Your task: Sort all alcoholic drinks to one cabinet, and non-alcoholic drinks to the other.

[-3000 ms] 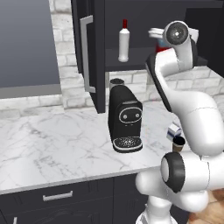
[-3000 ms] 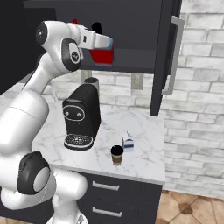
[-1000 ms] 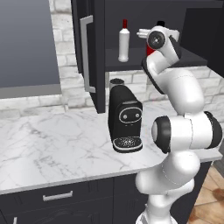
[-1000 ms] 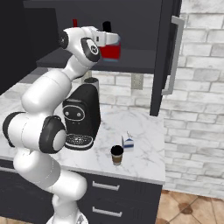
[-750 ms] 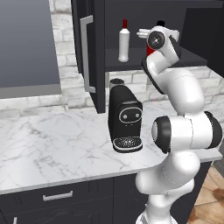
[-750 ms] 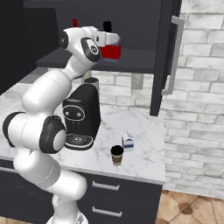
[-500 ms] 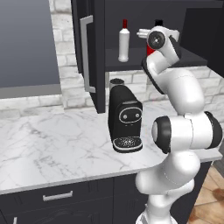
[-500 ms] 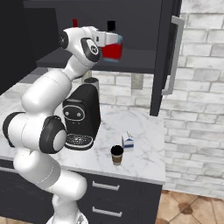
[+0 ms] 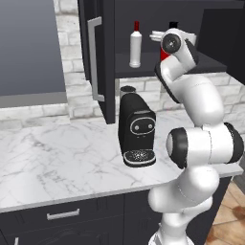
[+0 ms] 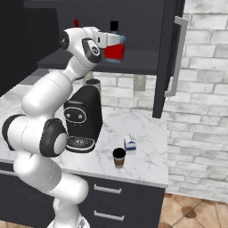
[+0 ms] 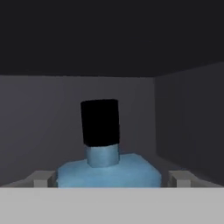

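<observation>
Jaws have spread off squat bottle — right base view adds milk carton.

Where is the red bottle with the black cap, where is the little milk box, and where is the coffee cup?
Squat red bottle (image 10: 116, 51), right base view, on its red body.
Milk carton (image 10: 130, 146), right base view, on its white front face.
Coffee cup (image 10: 119, 157), right base view, on its brown side below the black lid.

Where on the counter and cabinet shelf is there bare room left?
Free: the marble counter left of the coffee machine, and the shelf right of the squat bottle. Crowded: the counter's front edge, with coffee cup and milk carton.
</observation>
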